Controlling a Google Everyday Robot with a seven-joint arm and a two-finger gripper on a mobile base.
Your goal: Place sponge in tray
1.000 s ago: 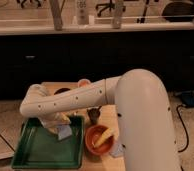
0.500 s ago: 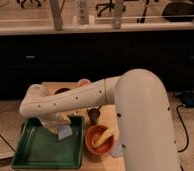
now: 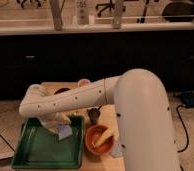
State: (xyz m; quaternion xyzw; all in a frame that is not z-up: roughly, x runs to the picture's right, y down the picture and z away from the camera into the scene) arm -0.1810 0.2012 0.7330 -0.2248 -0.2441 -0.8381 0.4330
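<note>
The dark green tray lies at the lower left on a wooden table. The pale blue-grey sponge is over the tray's far right part, just under my gripper. I cannot tell whether the sponge rests on the tray floor or hangs from the gripper. My white arm reaches from the lower right across to the left and bends down over the tray's far edge.
A round orange bowl with a yellow banana-like piece stands right of the tray. A small dark cup stands behind the bowl. A wooden table carries it all. A dark counter wall runs behind.
</note>
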